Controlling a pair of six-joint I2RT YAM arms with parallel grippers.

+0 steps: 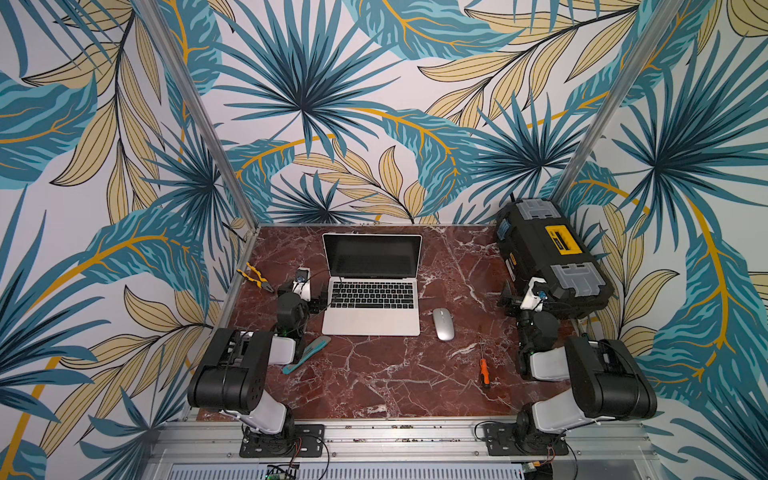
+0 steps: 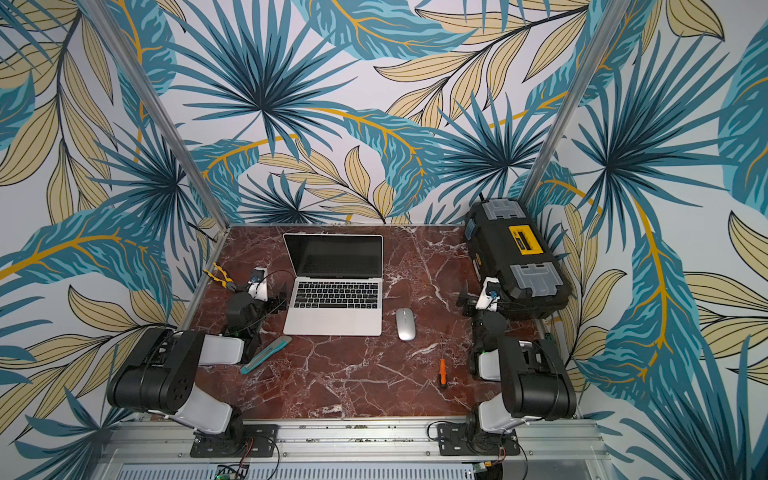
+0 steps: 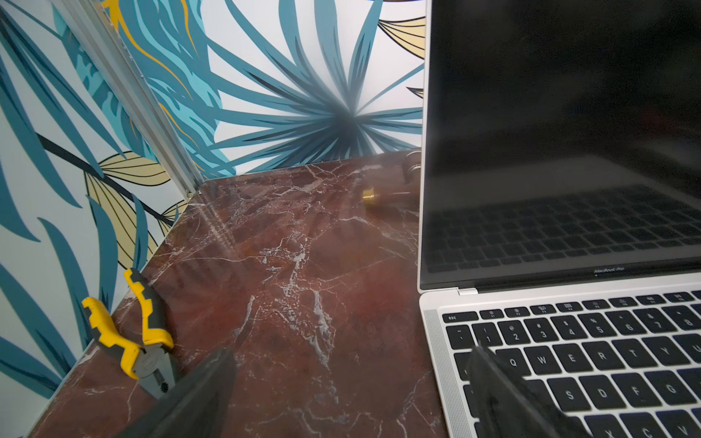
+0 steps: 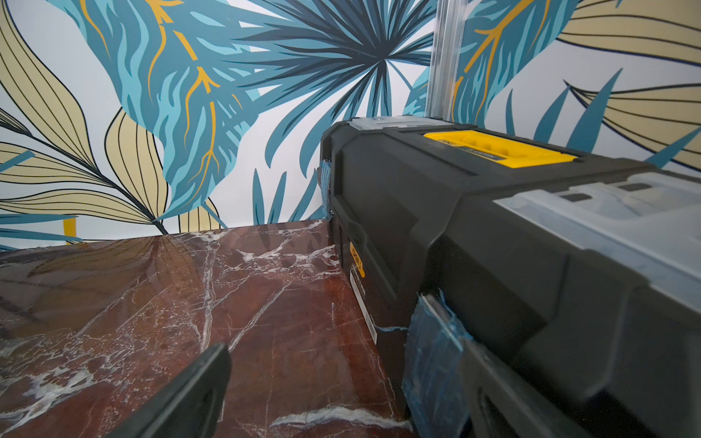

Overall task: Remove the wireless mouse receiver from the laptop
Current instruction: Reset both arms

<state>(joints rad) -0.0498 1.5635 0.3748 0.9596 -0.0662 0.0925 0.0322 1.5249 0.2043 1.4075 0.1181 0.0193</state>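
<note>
While both arms' jaws gape wide and empty, the toolbox (image 1: 536, 249) sits shut, contents hidden.

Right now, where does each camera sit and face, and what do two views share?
Top views: high above the front, looking down at the table; left arm, right arm show.
Left wrist: beside the laptop, facing the back wall; open left tool shows.
Right wrist: beside the toolbox, facing the back wall; open right tool shows.
Shared: top and left wrist views both show the laptop.
</note>
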